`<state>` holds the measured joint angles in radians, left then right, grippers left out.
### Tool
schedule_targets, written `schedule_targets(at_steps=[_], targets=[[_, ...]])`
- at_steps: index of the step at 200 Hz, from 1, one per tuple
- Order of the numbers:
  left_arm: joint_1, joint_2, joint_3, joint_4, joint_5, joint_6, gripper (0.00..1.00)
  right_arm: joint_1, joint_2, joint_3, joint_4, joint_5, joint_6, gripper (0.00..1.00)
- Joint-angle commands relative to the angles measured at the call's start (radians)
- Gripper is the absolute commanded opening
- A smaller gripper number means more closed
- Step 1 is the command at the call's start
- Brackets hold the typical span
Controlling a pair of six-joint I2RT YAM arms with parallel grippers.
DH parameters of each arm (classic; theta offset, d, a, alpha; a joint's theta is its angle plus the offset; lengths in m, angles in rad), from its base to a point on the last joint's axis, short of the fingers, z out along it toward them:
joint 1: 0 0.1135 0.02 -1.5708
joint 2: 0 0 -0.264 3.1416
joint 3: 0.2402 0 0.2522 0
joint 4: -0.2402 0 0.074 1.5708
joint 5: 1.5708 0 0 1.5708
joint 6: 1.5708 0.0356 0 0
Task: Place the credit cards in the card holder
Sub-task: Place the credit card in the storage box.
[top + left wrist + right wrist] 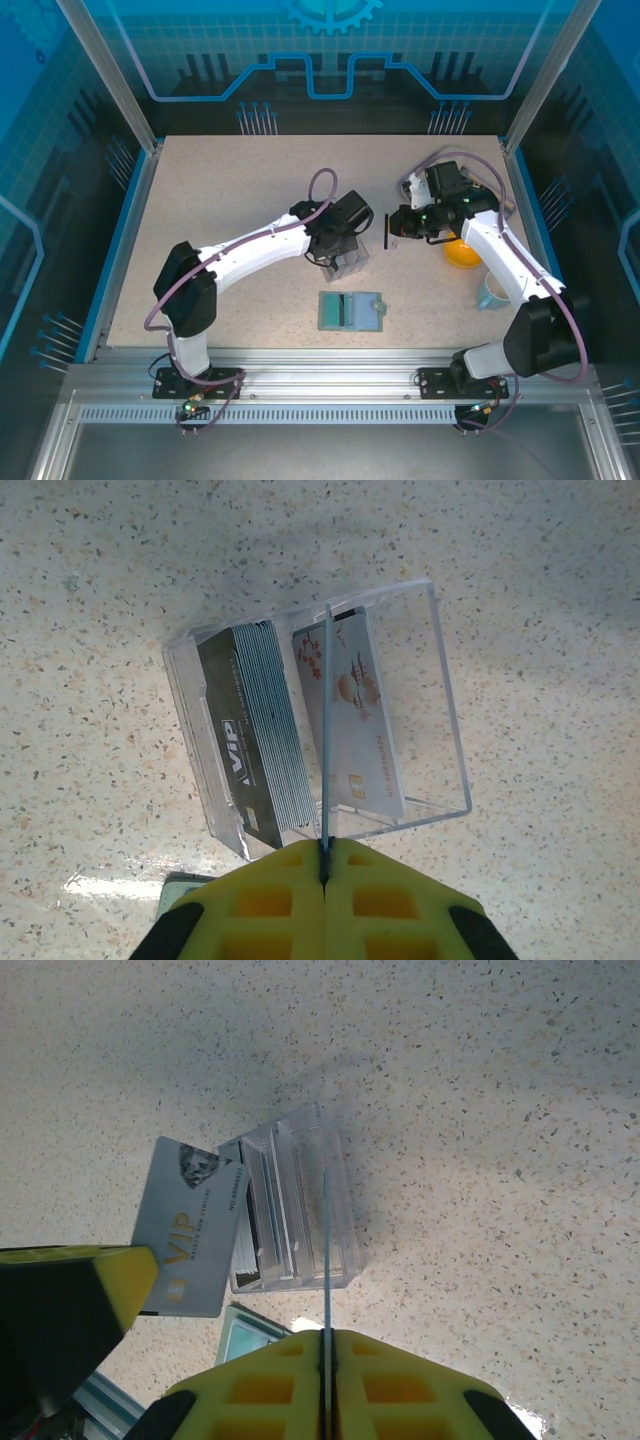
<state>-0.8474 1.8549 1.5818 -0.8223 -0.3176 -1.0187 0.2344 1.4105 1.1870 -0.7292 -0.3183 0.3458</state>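
The card holder (351, 311) lies open and flat on the table near the front, teal-green inside with a dark strip; its corner (183, 885) peeks past my left fingers. My left gripper (325, 855) is shut on a credit card (327, 730) seen edge-on, just above a clear plastic box (347, 264). In the right wrist view this card (190, 1228) is grey with "VIP" lettering. My right gripper (328, 1338) is shut on another credit card (326, 1250), also edge-on. It hangs upright as a dark line (386, 230) to the right of the box.
The clear box (440, 700) holds a stack of cards (262, 735) and a pale flowered card (350, 720) leaning inside. A yellow object (460, 253) and a pale blue cup (492, 292) sit at the right, beside my right arm.
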Motion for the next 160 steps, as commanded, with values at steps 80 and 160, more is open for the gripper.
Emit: schedule_targets(at_steps=[80, 160], targets=[[-0.002, 0.124, 0.086, 0.009, -0.044, -0.039, 0.0, -0.016, -0.034, -0.03, -0.01, -0.034, -0.013, 0.1], [-0.004, 0.179, 0.097, 0.022, 0.017, -0.028, 0.09, -0.016, -0.039, -0.057, 0.002, -0.044, -0.003, 0.11]])
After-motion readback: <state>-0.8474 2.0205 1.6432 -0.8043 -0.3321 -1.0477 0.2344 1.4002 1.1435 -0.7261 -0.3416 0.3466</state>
